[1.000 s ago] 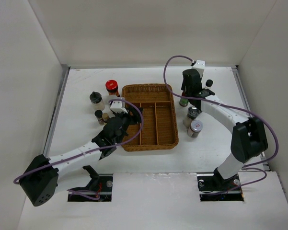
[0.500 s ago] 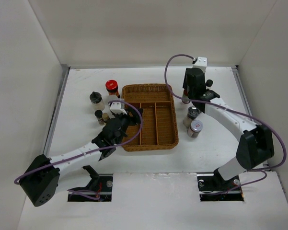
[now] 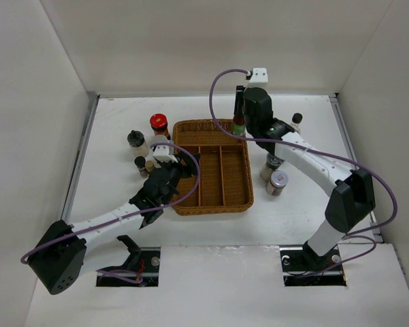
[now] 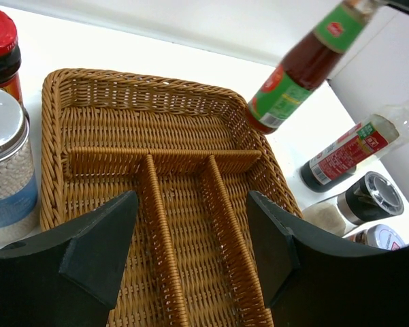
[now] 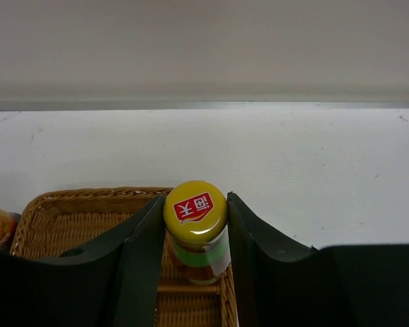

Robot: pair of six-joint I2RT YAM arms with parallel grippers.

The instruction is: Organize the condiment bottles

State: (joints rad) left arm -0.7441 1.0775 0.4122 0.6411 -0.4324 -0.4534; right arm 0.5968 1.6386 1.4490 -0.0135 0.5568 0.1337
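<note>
My right gripper [image 3: 239, 114] is shut on a yellow-capped bottle [image 5: 195, 208] with a green label and dark red sauce. It holds it tilted in the air above the far right corner of the brown wicker tray [image 3: 213, 127]; the bottle also shows in the left wrist view [image 4: 292, 71]. My left gripper [image 4: 190, 235] is open and empty, low over the tray's near compartments [image 4: 184, 225]. A red-capped jar [image 3: 158, 123], a black-capped jar [image 3: 136, 142] and a small bottle [image 3: 141, 165] stand left of the tray. A silver-capped jar of white grains [image 4: 7, 170] stands beside my left gripper.
Right of the tray stand a clear bottle with a black cap [image 3: 296, 121], a silver-topped grinder [image 3: 272, 163] and a silver-lidded jar [image 3: 279, 181]. White walls close in the table at the back and both sides. The tray's compartments hold nothing.
My right gripper has lifted the yellow-capped bottle from right of the tray and carried it left, over the tray's far right corner. The left arm has barely moved.
</note>
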